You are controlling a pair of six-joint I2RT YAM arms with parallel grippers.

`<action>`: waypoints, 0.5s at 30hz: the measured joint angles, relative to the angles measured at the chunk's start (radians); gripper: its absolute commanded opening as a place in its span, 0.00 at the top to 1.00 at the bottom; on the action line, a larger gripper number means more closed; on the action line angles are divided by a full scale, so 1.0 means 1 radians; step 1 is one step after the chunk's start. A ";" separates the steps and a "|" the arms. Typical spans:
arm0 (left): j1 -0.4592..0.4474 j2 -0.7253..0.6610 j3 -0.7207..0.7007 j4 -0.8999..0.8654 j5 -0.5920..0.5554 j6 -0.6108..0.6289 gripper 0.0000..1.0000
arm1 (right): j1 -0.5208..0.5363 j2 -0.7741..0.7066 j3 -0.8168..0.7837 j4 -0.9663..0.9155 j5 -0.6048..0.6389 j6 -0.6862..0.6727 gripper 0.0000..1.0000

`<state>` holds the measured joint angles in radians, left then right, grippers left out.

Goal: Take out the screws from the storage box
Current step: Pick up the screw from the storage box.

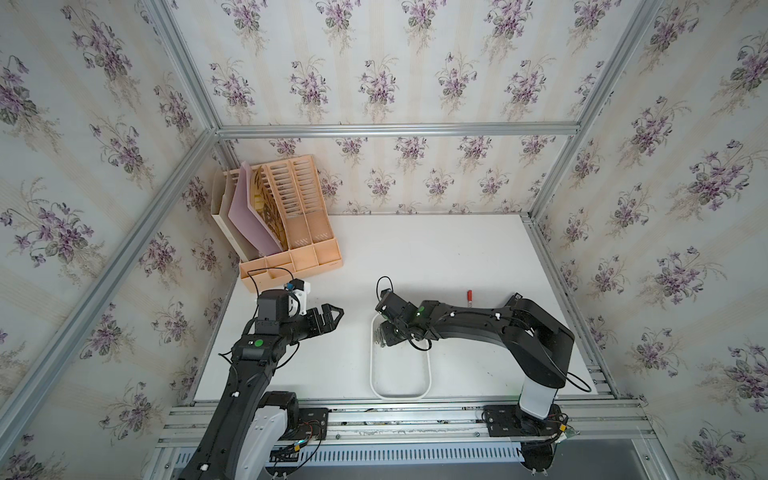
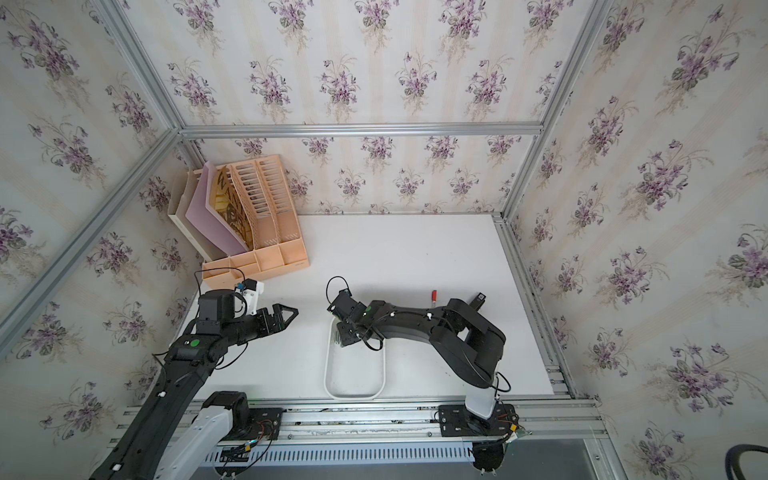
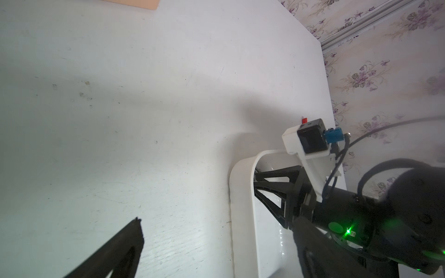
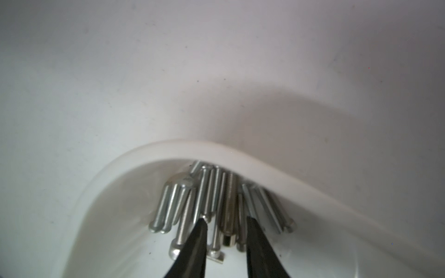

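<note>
**right claw down in the screw pile**

my right claw [image 4: 225, 220] is down inside the storage box [image 1: 401, 397], its two black tapered fingers [image 4: 197, 240] a little apart and not clamped on anything. the tips straddle one thicker, duller threaded shaft, with a sliver of space on each side.

the screws [image 4: 207, 192] lie heaped in the box's far left rounded corner. they are silvery metal with thin ribbed shafts and small round heads, mostly side by side and pointing at the far wall, some stacked on others. a few heads rest on the smooth white floor near my fingertips.

the box is shallow, glossy white plastic with a rolled rim. it sits on the matte white table [image 1: 415, 257] close to the near edge, between my two bases.

my left claw [image 1: 334, 318] hangs over bare table to the left of the box. both fingers show in its wrist view, far off to either side, so i take it as apart and holding nothing.

a red-capped marker pen [image 1: 470, 296] lies beyond my right arm. a peach slatted file organiser [image 1: 291, 232] stands in the far left corner.
</note>
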<state>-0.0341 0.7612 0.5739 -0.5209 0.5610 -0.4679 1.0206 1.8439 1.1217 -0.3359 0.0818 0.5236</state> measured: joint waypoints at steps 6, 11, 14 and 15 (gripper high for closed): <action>0.000 0.024 -0.004 -0.003 -0.026 0.000 0.01 | -0.027 0.031 0.014 0.013 -0.021 0.000 0.81; 0.000 0.029 -0.004 -0.006 -0.031 0.000 0.01 | -0.028 0.028 0.013 0.024 -0.025 0.001 0.84; 0.000 0.024 -0.004 -0.007 -0.033 0.000 0.00 | -0.028 0.027 0.011 0.024 -0.023 0.001 0.84; 0.000 0.023 -0.004 -0.006 -0.033 0.000 0.00 | -0.028 0.027 0.012 0.023 -0.022 0.001 0.86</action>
<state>-0.0341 0.7837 0.5701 -0.5274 0.5278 -0.4679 0.9928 1.8706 1.1339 -0.3126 0.0601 0.5243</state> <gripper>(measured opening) 0.995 0.160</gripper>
